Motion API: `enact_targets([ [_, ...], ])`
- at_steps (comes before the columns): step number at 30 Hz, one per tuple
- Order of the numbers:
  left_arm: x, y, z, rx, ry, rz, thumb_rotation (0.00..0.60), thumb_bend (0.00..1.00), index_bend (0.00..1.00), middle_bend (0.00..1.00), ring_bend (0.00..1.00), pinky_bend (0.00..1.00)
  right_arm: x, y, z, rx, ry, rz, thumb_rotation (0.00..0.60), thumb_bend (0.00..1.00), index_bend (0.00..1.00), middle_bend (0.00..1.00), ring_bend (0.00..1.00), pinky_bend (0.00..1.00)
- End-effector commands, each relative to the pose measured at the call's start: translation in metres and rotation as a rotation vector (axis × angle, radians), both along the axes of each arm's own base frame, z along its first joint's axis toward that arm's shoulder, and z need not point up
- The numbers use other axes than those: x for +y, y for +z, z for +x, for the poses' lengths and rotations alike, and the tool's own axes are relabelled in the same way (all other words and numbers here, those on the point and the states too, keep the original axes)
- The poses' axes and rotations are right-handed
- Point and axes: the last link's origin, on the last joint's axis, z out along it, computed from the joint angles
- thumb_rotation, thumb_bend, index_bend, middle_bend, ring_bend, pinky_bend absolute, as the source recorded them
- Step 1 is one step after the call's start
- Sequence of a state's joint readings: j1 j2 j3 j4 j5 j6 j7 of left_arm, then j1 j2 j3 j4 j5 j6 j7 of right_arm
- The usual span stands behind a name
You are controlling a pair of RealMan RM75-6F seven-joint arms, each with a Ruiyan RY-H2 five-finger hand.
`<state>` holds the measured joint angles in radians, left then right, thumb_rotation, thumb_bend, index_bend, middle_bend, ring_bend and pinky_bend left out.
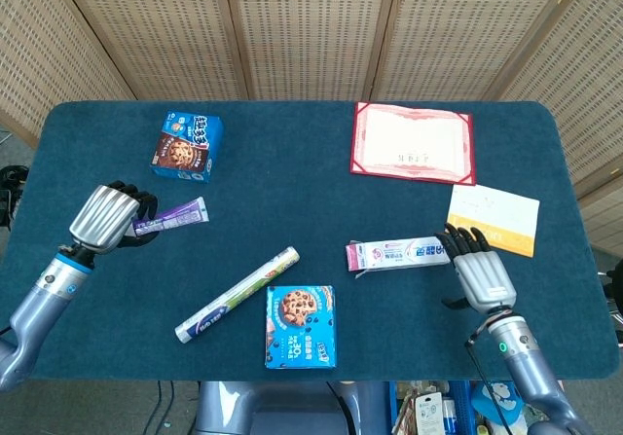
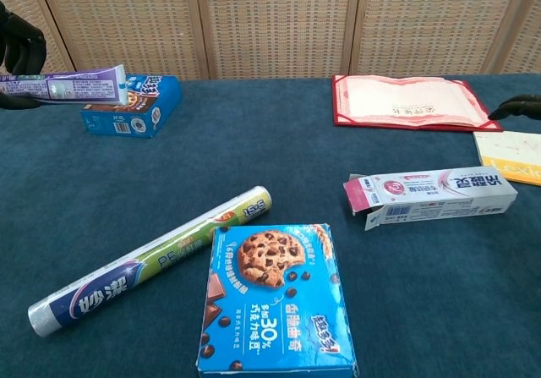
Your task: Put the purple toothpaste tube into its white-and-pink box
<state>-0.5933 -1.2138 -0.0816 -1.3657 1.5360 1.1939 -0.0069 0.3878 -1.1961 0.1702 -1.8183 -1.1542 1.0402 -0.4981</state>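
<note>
Toothpaste box (image 1: pixel 399 254) open-ended, toothpaste tube (image 1: pixel 173 216) in left hand (image 1: pixel 105 219)

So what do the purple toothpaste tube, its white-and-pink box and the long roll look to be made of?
Purple toothpaste tube, held by the left robot hand: probably soft laminated plastic, going by its flat, crimped end. White-and-pink box: thin printed cardboard with a slight sheen; its end flap hangs open. Long roll: shiny printed wrapper, probably plastic film; contents hidden.

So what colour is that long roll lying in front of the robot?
Mostly silvery white with green and purple print, clearest in the chest view: roll.
</note>
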Motion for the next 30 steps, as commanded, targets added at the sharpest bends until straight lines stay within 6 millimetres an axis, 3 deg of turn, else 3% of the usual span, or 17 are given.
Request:
enact_targets([
  [1, 0.0, 0.001, 0.0, 0.001, 0.001, 0.002, 0.6, 0.35, 0.87, 0.65, 0.54, 0.52, -0.019, -0.014, 0.012, 0.028, -0.012, 0.061, 0.6, 0.06, 0.0, 0.0, 0.0, 0.0],
  [13, 0.002, 0.001, -0.003, 0.015, 0.006, 0.006, 0.6, 0.35, 0.87, 0.65, 0.54, 0.52, -0.044, -0.036, 0.018, 0.053, -0.056, 0.084, 0.6, 0.06, 0.0, 0.0, 0.0, 0.0],
  [30, 0.006, -0.008, -0.005, 0.03, 0.012, -0.001, 0.6, 0.35, 0.87, 0.65, 0.54, 0.52, -0.062, -0.069, 0.016, 0.06, -0.089, 0.122, 0.6, 0.06, 0.0, 0.0, 0.0, 0.0],
])
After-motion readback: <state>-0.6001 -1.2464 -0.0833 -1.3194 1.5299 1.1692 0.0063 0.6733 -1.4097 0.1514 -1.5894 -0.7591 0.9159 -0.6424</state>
